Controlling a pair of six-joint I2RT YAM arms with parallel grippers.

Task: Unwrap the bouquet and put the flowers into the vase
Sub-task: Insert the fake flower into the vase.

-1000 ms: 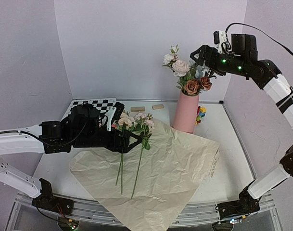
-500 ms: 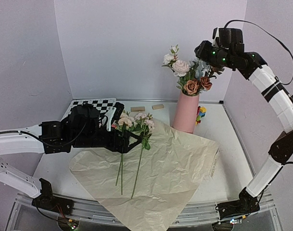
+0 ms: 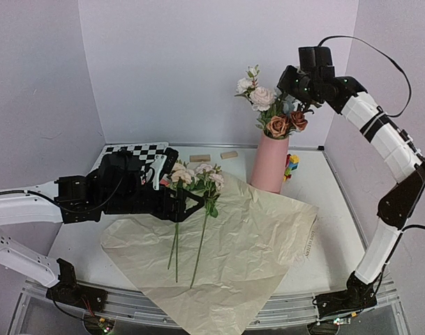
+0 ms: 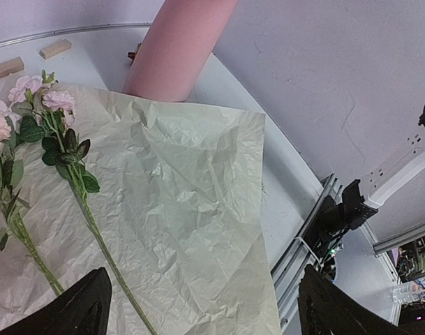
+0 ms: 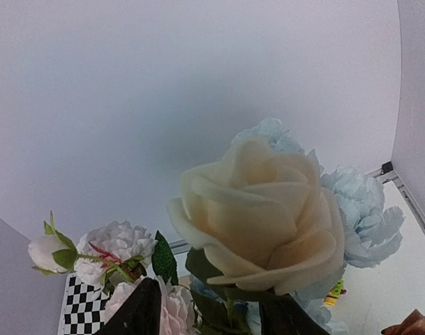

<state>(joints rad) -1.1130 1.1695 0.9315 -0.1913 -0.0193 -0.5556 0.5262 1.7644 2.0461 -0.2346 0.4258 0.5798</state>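
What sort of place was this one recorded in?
Most likely a robotics lab test cell, not a home: plain white walls box in a small white table, a black-and-white checkerboard lies at its back left, and a metal mounting rail runs along the near edge.

Pale lilac-grey walls (image 3: pixel 198 63) enclose a white desk (image 3: pixel 324 195) on three sides. A black-and-white checkerboard mat (image 3: pixel 132 150) lies just beyond the left gripper (image 3: pixel 190 204), toward the back wall. A metal rail (image 3: pixel 282 314) edges the desk on the gripper's other side. Soft, even light.
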